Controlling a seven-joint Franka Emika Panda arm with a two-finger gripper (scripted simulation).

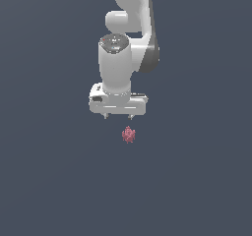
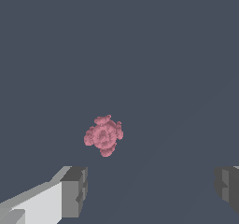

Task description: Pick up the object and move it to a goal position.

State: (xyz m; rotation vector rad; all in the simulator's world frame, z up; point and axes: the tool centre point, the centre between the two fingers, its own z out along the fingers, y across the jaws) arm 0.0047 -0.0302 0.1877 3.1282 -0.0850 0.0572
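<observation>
Plain dark surface surrounds the strawberry-like object, apart from the spread-fingered end effector above.

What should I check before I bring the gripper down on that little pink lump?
1. Gripper open: ok, fingers spread wide in the wrist view.
2. Nothing held: ok, the gap is bare.
3. Pink object in sight: ok, both views.
4. Object apart from the fingers: ok, no contact.
5. Object centred between the fingers: not ok, nearer one finger in the wrist view.
6. Goal position: cannot tell, no marker shows.
</observation>
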